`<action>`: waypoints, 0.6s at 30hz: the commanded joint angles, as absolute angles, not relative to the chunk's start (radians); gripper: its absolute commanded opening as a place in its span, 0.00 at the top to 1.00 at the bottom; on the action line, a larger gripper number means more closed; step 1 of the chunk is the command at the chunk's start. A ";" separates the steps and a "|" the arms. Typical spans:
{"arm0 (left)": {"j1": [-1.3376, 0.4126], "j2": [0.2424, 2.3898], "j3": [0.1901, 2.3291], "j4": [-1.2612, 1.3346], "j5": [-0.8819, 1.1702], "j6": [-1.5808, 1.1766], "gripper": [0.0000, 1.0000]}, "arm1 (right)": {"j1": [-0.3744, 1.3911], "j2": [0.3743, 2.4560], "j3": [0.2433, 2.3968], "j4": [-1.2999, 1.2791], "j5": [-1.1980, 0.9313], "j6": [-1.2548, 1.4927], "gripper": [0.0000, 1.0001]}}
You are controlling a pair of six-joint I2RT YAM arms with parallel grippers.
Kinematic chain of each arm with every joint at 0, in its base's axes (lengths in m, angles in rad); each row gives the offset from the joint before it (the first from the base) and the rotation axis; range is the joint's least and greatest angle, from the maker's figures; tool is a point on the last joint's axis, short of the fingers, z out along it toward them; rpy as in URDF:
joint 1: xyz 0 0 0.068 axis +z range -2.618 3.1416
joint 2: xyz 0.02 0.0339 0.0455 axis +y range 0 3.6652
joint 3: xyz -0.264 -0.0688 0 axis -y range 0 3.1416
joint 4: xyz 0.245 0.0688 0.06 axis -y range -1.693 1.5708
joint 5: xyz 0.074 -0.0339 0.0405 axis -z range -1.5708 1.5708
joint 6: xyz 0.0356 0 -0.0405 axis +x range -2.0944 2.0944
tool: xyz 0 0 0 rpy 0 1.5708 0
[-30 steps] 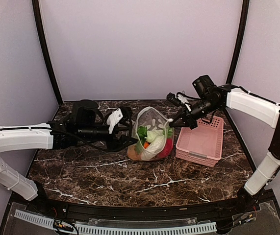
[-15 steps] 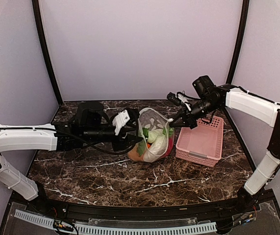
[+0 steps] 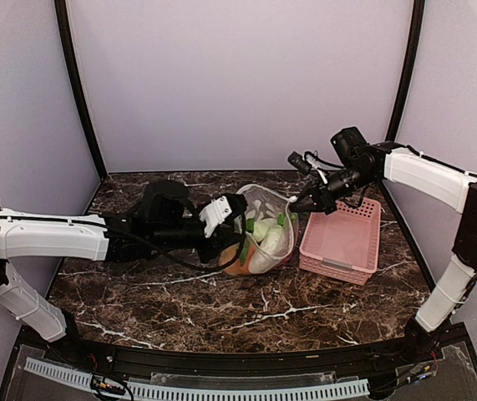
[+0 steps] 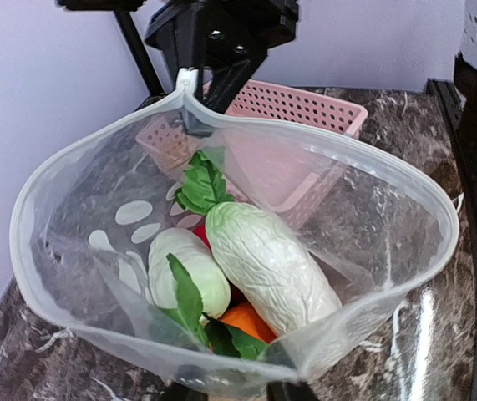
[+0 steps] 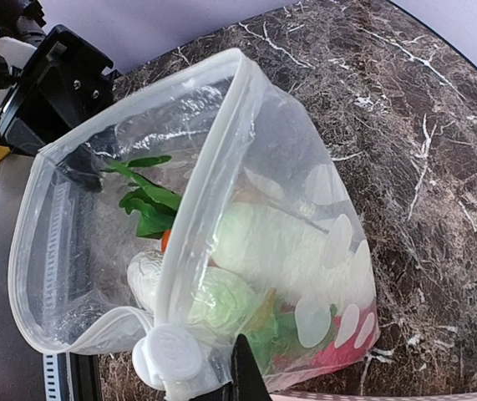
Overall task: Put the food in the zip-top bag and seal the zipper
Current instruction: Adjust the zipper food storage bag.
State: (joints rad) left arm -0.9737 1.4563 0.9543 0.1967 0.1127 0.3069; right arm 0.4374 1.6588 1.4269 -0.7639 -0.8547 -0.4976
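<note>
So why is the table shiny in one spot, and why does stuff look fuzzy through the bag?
Left wrist view: light bounces off the glossy table as a white streak, and the basket looks hazy where the bag covers it. Right wrist view: a radish looks milky behind the plastic. Top view: soft, even light, only faint shadows.

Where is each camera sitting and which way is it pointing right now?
Top external: high behind the bases, looking down at the table; both arms show, left tool and right tool at the zip-top bag.
Left wrist: at the bag's near rim, looking into its mouth toward the right tool; own tool barely shows, bottom edge.
Right wrist: at the far rim, looking across at the left tool; own tool's tip shows at the bottom.
Shared: both wrist views see the food in the bag.
</note>
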 commanded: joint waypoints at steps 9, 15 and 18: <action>-0.908 1.285 0.779 0.379 -0.041 0.178 0.96 | 0.407 1.587 1.444 -0.811 -0.937 -0.512 1.00; -0.791 1.227 0.667 0.491 -0.003 0.043 0.93 | 0.406 1.551 1.460 -0.856 -0.952 -0.516 1.00; -0.773 1.228 0.655 0.504 0.039 0.023 0.87 | 0.408 1.546 1.470 -0.855 -0.964 -0.504 1.00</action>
